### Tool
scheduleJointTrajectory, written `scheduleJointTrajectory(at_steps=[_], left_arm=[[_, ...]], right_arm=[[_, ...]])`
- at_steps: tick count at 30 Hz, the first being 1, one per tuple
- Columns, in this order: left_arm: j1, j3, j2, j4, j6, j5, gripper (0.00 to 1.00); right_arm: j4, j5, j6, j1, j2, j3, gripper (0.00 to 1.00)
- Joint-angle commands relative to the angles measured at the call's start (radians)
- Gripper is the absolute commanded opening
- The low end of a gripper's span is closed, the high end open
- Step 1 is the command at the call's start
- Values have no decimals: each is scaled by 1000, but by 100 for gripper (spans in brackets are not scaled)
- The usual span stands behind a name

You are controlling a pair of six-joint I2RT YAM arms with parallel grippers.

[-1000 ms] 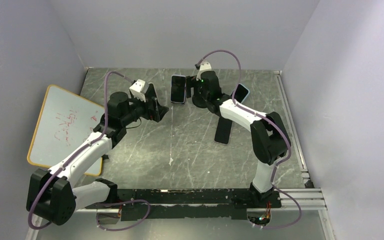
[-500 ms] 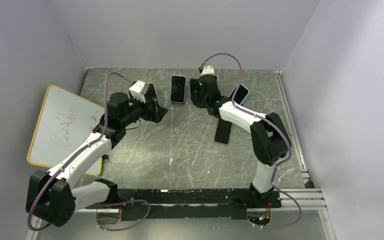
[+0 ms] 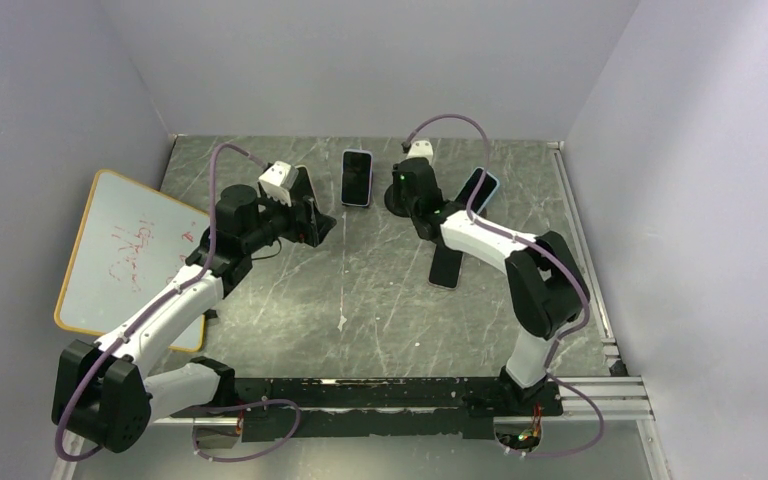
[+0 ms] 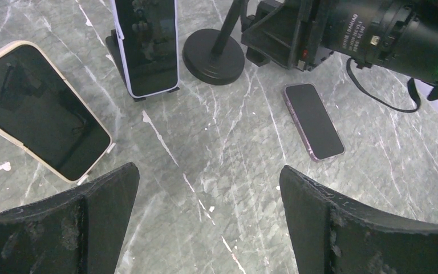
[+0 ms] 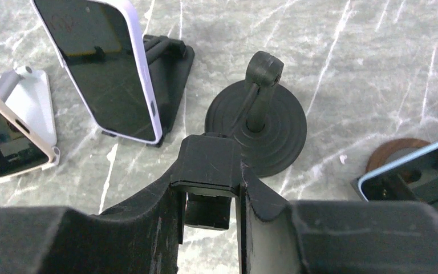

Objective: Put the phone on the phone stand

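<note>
Left wrist alone: left gripper [image 4: 208, 174] spread wide. Right wrist alone: right gripper [image 5: 210, 178] clamped on the black head of the round-base phone stand [image 5: 276, 123].

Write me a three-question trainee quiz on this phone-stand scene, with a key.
1. True or false: the right gripper holds a phone.
2. How many phones show in the left wrist view?
3. Which stand carries no phone? A. the round-base stand B. the white stand C. the flat black stand

Key:
1. False; it is shut on the black head of the round-base stand.
2. Three: cream phone, lavender phone, flat phone.
3. A.
</note>
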Motion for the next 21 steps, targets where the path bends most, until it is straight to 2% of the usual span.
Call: scheduleJointTrajectory(at_steps=[1, 7, 12, 15, 21], left_arm=[[7, 2, 5, -11, -5, 12, 97], [6, 13, 15, -7, -3, 16, 97], [8, 20, 23, -2, 0, 22, 97], [8, 23, 22, -7, 2, 18, 97], [8, 25, 5, -29, 15, -16, 97]], right_arm=[[-23, 2, 11, 8, -96, -74, 0], [-86, -83, 14, 50, -298, -197, 0], [-87, -255, -18, 118, -450, -272, 0], [-103, -309, -50, 151, -466, -266, 0], [-53, -378, -85, 170, -364, -249, 0]])
